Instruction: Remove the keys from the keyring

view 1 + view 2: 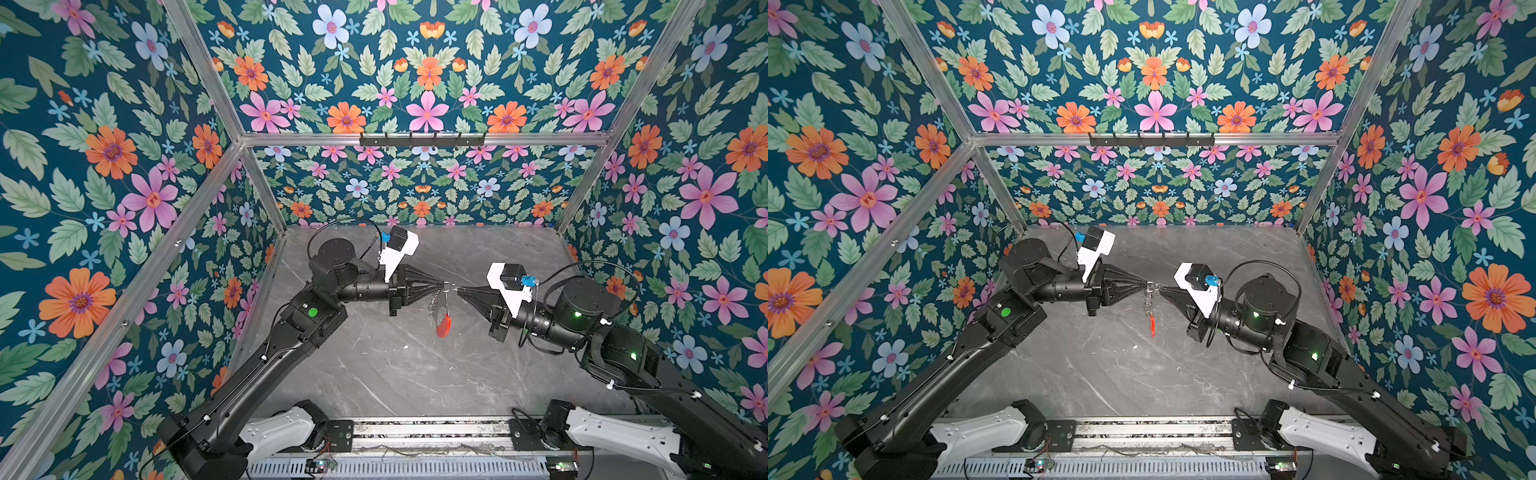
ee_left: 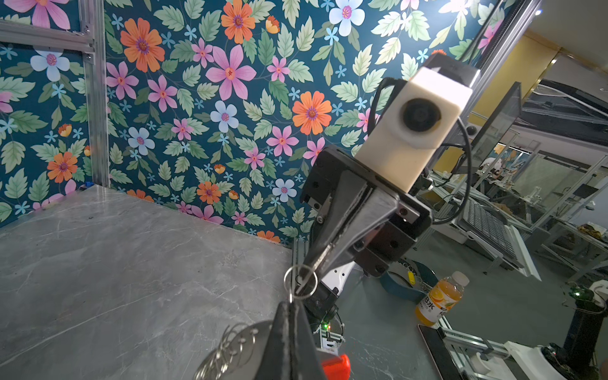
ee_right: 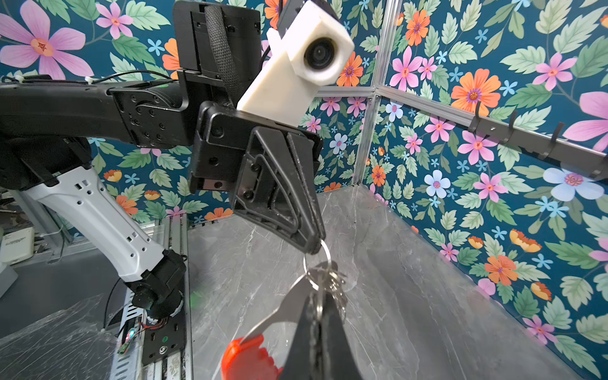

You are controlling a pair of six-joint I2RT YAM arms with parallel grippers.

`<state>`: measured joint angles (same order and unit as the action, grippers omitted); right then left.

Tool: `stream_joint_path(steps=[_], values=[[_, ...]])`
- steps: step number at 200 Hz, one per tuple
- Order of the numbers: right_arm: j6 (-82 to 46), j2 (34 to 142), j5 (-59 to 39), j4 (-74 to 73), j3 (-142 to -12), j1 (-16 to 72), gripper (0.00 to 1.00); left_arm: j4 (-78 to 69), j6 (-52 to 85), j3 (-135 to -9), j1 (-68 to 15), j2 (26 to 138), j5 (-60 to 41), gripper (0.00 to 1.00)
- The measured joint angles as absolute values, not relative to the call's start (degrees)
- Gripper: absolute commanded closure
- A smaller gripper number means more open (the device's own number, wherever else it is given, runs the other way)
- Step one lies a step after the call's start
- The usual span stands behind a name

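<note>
Both arms meet tip to tip above the middle of the table. The left gripper (image 1: 445, 284) (image 2: 291, 304) and the right gripper (image 1: 458, 289) (image 3: 317, 296) are each shut on opposite sides of one round silver ring (image 2: 300, 282) (image 3: 316, 260). From that ring hangs the keyring (image 3: 289, 306) (image 1: 439, 309), a flat grey crescent plate with a red part (image 3: 243, 358) (image 1: 1152, 324) at its lower end. A fringe of small silver loops (image 2: 227, 348) runs along it. It hangs free of the table. I cannot make out the keys in any view.
The grey marble table (image 1: 395, 365) is walled in by floral panels on three sides. A black hook rail (image 1: 422, 140) runs along the back wall. A metal rail (image 1: 428, 430) carrying both arm bases lines the front edge. An orange juice bottle (image 2: 439, 299) stands outside the cell.
</note>
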<state>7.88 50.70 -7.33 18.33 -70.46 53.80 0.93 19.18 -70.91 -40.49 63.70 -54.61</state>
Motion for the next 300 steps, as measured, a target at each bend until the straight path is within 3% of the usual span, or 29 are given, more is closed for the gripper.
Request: stream_joint_path(steps=[191, 300], values=[[7.0, 51.4, -7.1, 21.1, -73.4, 53.8, 1.0, 4.5, 15.8, -73.3, -40.7, 65.2, -54.1, 1.0], [-2.9, 53.9, -6.2, 23.4, -76.3, 54.0, 1.0, 4.8, 16.0, -73.3, -42.0, 63.9, -44.6, 1.0]])
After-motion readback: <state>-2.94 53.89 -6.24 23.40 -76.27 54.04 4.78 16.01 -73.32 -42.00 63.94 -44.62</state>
